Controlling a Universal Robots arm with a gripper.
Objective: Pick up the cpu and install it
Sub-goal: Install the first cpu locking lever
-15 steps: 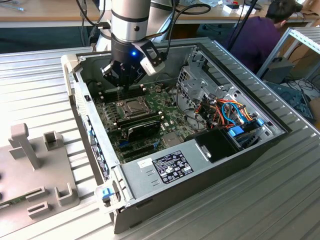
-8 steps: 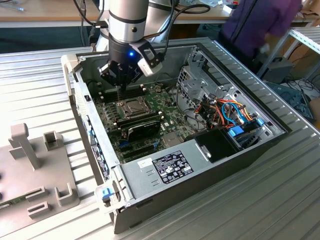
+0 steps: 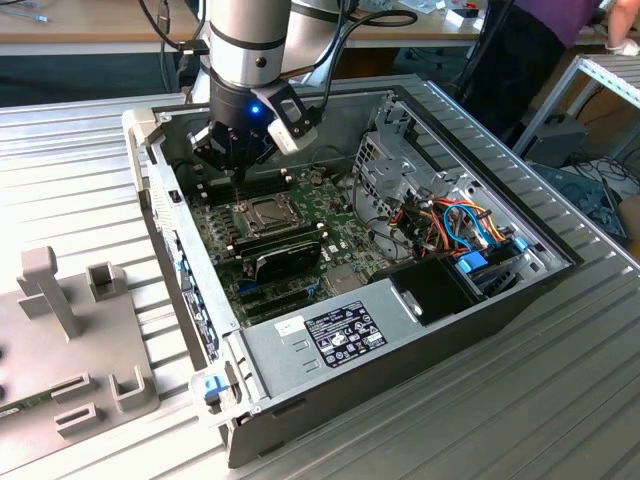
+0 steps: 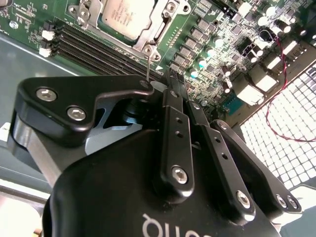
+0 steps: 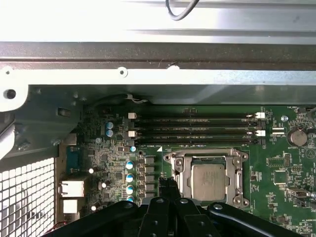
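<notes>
The cpu (image 3: 262, 211) is a small silvery square lying flat in its socket on the green motherboard (image 3: 300, 235), inside the open computer case (image 3: 400, 330). A shiny metal frame (image 5: 183, 170) surrounds it. In both wrist views the cpu (image 4: 129, 15) (image 5: 208, 180) sits just beyond my fingertips. My gripper (image 3: 238, 172) hangs low over the board beside the socket, on the side near the memory slots. Its black fingers (image 4: 174, 106) are pressed together, with nothing visible between them. A thin wire lever (image 4: 148, 63) stands upright close to the gripper (image 4: 177, 81) (image 5: 168, 183).
Black memory slots (image 5: 195, 128) run along one side of the socket. A black card (image 3: 285, 255) lies across the board, with a drive cage (image 3: 395, 170) and coloured cables (image 3: 460, 225) at the exterior view's right. A grey fixture (image 3: 70, 330) stands outside the case. A person (image 3: 540, 40) is behind.
</notes>
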